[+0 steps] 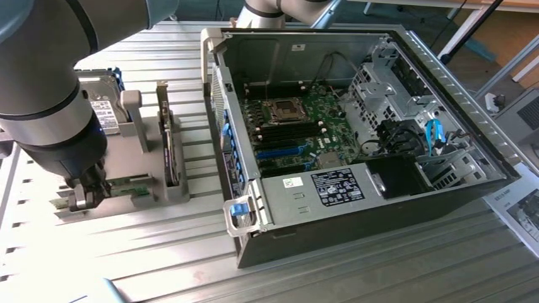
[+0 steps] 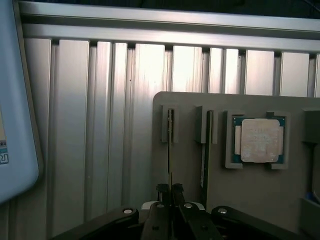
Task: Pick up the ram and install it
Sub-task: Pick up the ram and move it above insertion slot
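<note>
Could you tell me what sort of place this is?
Probably a robotics lab for computer assembly: an open computer case, a grey parts holder and a slotted aluminium table.

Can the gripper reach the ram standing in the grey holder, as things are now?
Probably yes. The gripper is down at the grey holder, its fingers closed on the ram. Nothing stands between them; the board in the next slot stands apart.
</note>
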You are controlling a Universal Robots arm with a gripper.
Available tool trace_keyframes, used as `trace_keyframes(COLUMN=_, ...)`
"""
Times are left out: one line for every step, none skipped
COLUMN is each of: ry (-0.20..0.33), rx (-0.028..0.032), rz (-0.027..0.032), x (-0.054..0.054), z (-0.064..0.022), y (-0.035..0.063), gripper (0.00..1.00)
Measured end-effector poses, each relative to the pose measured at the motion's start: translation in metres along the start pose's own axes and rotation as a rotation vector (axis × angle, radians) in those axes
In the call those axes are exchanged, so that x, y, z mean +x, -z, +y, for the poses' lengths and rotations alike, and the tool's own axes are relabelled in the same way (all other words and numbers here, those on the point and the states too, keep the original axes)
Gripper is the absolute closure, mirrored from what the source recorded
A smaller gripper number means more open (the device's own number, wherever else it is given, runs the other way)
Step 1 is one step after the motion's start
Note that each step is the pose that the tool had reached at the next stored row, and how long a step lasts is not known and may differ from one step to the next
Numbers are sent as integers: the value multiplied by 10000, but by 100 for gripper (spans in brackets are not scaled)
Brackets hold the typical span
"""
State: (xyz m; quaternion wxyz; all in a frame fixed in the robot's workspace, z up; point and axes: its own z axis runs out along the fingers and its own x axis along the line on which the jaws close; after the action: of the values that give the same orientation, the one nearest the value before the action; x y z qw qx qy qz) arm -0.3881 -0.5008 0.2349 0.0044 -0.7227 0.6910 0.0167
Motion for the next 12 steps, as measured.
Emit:
trace_keyframes(ry=-1, rx=0, rz=0, x=-1, z=0, y=12, gripper=87)
trace_keyframes(ry=0, rx=0, rz=0, x=-1, z=0, y=29, gripper=87)
trace_keyframes(ry=0, rx=0, rz=0, x=-1, z=1, y=48, gripper=87)
trace_keyframes(ry=0, rx=-1, rz=1, x=-2, z=1, y=81, gripper=87)
trace_keyframes(ry=0, rx=0, rz=1, x=-3, z=2, y=100, gripper=87)
trace_keyframes(ry=0, rx=-1, rz=1, x=-4, z=2, y=119, gripper=87)
trace_keyframes(ry=0, rx=0, rz=0, x=-4, z=2, y=141, gripper=87)
trace_keyframes(ry=0, rx=0, rz=1, x=-5, z=3, y=167, gripper=87)
trace_keyframes(ry=0, rx=0, rz=0, x=-6, z=3, y=196, gripper=87)
trace_keyframes(ry=0, rx=0, rz=1, x=-6, z=4, y=212, gripper=87)
trace_keyframes(ry=0, rx=0, rz=1, x=-7, z=4, y=230, gripper=87)
trace_keyframes(ry=0, rx=0, rz=1, x=-8, z=4, y=258, gripper=87)
